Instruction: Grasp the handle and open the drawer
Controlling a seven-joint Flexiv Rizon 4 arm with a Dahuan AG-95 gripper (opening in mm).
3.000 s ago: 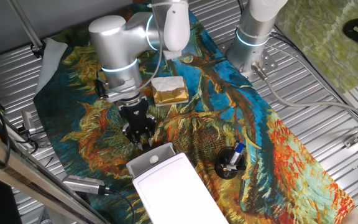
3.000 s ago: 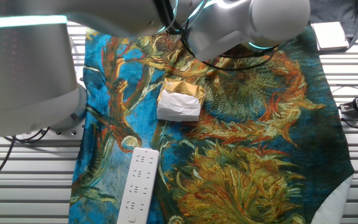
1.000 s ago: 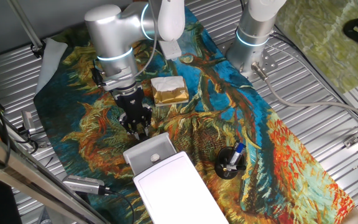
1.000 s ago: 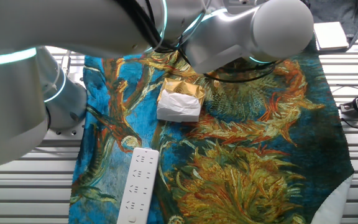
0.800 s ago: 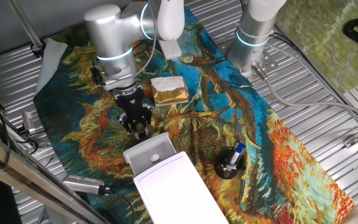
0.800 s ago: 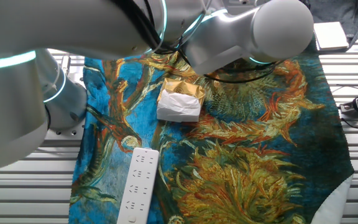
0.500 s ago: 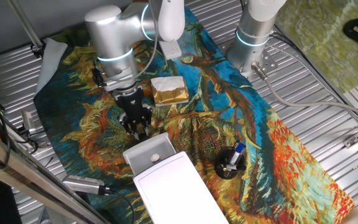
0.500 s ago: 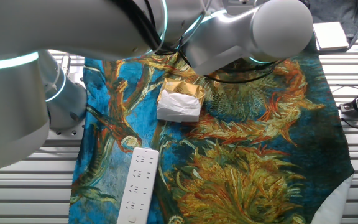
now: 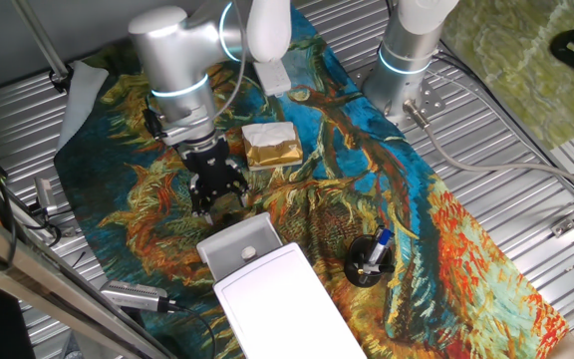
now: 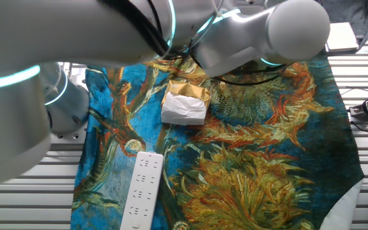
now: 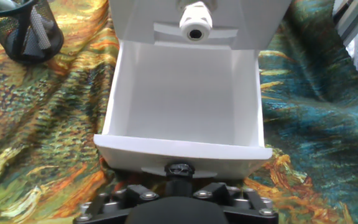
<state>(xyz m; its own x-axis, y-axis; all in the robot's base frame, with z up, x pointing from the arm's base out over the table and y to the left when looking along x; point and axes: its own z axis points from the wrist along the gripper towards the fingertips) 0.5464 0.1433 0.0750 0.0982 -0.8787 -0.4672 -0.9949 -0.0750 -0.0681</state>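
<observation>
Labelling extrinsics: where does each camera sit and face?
One fixed view: high on the box side, looking down at arm, gripper, open drawer.
The other fixed view: opposite side; blurred arm fills the top, above gold block.
Hand view: on the hand, looking into the drawer; gripper base below.
Shared: both fixed, gold block; hand and one fixed view, drawer, pen holder.

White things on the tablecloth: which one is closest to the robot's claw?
The drawer, pulled out of the big white box right before the gripper; the white-and-gold block lies farther off.
</observation>
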